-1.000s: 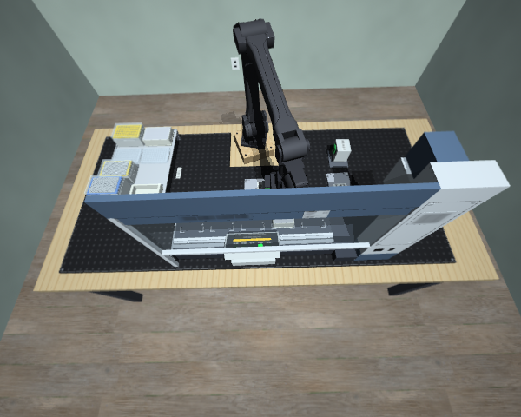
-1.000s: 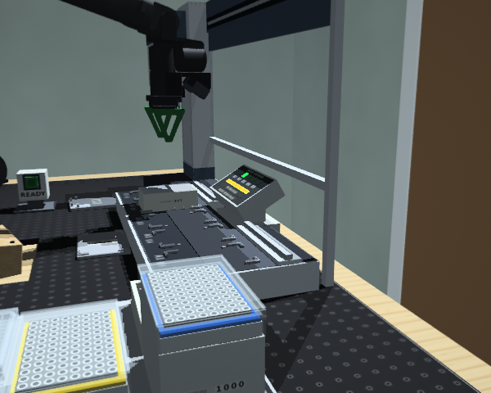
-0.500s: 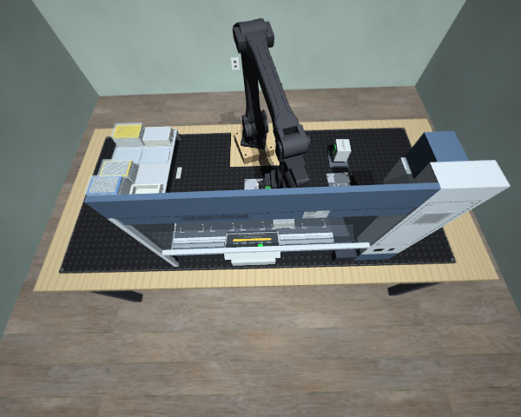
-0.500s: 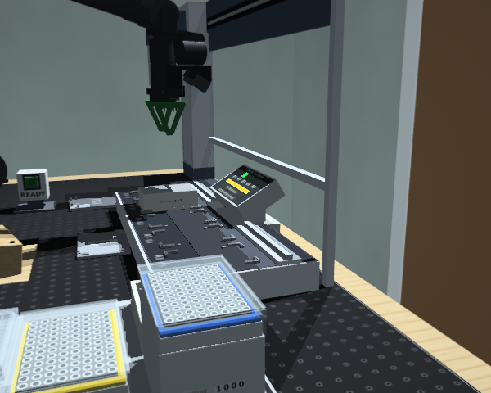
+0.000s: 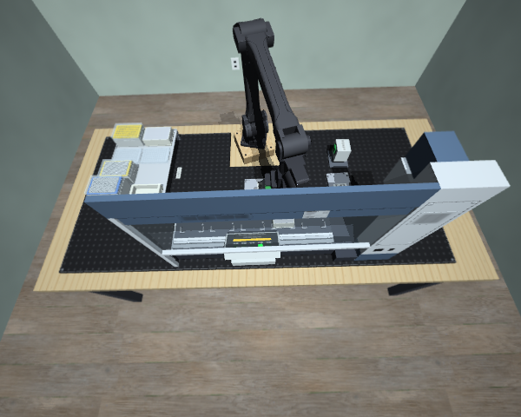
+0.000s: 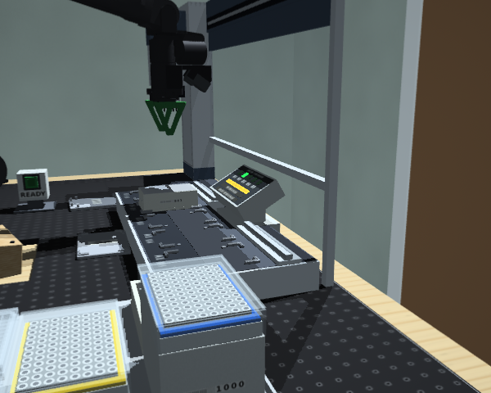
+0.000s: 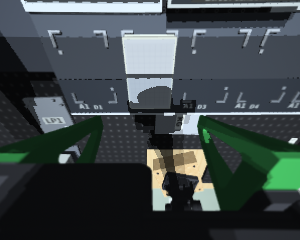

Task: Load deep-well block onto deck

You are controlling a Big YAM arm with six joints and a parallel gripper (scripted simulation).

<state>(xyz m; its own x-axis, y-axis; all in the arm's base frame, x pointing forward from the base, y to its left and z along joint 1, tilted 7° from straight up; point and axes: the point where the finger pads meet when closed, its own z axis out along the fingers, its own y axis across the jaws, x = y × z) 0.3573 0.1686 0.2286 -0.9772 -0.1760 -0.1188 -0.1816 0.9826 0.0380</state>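
— One arm [image 5: 269, 85], and how does it stand?

— It rises steeply from its wooden base [image 5: 247, 157] near the back edge of the surface [image 5: 260, 280], folds at a high elbow and comes down towards the deck [image 6: 182, 230], with the wrist pointing straight down.

— And the claw [image 6: 165, 116]?

— Spread fully wide, nothing between its green fingers. It hangs well above the deck, apart from everything.

— Where is the deep-well block [image 6: 167, 196]?

— On the deck, at the second position from the left end as seen from the arm's base. In the wrist view it lies between the corner brackets, between the engraved marks D1 and D3, its pale sealed top facing up. The claw's shadow falls across its near end.

— Which end carries the label?

— I cannot tell; a small mark shows on one long side, too small to read.

— Anything else close by?

— The READY key [image 6: 33, 182] stands on its post towards the far side, untouched. The tip racks [image 6: 197, 291] sit on the shelf at the surface's left end.
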